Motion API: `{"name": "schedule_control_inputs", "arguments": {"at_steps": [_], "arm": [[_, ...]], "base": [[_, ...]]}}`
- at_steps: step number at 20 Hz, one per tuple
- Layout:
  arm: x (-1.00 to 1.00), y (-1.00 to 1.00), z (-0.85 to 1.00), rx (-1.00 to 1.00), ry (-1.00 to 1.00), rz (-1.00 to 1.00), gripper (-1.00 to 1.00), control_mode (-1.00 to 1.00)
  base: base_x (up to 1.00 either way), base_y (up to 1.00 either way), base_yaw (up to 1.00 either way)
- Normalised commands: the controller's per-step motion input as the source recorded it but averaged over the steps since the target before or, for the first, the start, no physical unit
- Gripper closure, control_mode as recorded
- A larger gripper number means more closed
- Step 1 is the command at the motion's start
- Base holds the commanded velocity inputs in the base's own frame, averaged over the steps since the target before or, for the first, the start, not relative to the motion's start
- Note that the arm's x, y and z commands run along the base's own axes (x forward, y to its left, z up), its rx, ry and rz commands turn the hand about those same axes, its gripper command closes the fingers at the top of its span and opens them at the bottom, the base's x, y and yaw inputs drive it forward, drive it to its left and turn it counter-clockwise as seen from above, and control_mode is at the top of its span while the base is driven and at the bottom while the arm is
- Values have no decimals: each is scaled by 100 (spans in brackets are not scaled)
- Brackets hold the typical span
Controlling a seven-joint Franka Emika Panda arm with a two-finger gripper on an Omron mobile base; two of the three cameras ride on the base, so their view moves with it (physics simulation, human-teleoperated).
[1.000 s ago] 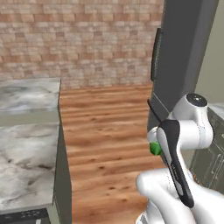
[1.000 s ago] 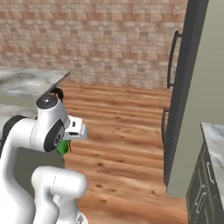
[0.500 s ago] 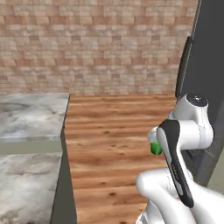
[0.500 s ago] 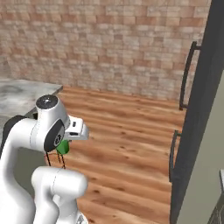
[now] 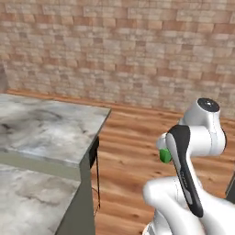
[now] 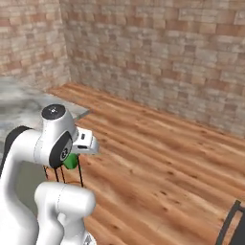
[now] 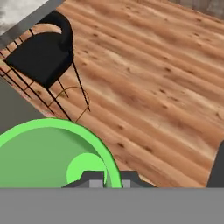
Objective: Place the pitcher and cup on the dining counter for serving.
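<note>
The small bright green tapered cup (image 7: 52, 153) is held in the gripper (image 7: 105, 179), whose 2 dark fingers (image 7: 89, 178) are drawn narrow and pinch the cup's rim; the hand view looks straight down into the open mouth, with the lighter green bottom visible inside. In the left base view the cup (image 5: 165, 156) shows as a green patch tucked close against the white arm's dark-trimmed forearm. In the right base view the cup (image 6: 71, 161) sits just under the arm's rounded white wrist joint.

The long raised grey-white marbled dining counter (image 5: 46, 128) is the landmark. It lies to the left of the arm in the left base view, its slab overhanging a sage-green base, and a lower marbled surface (image 5: 27, 202) sits in front of it at the bottom left. The cup is held off the counter's right end, beyond its edge and above the floor, not over the slab. In the right base view a corner of the counter (image 6: 28, 103) appears behind the arm.

1 black stool (image 7: 41, 52) with thin wire legs stands against the counter's side, directly beyond the cup in the hand view; the stool's legs (image 6: 79, 172) also show below the cup in the right base view.

The wooden plank floor (image 6: 167, 158) stretches away from the counter to a brick wall (image 5: 137, 50). A dark object (image 6: 232, 225) stands at the lower right corner of the right base view, well apart from the counter; its nature cannot be told.
</note>
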Motion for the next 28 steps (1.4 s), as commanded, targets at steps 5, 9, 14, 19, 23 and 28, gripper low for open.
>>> {"name": "schedule_control_inputs", "arguments": {"at_steps": [5, 9, 14, 19, 23, 28], "arm": [[0, 0, 0, 0, 0, 0, 100, 100], [0, 0, 0, 0, 0, 0, 100, 100], [0, 0, 0, 0, 0, 0, 100, 100], [0, 0, 0, 0, 0, 0, 100, 100], [0, 0, 0, 0, 0, 0, 100, 100], [0, 0, 20, 0, 0, 1, 100, -100]], "base": [[34, -37, 65], [7, -38, 61], [6, -35, 56], [20, -45, 37], [6, -43, 22], [0, -12, 11]]}}
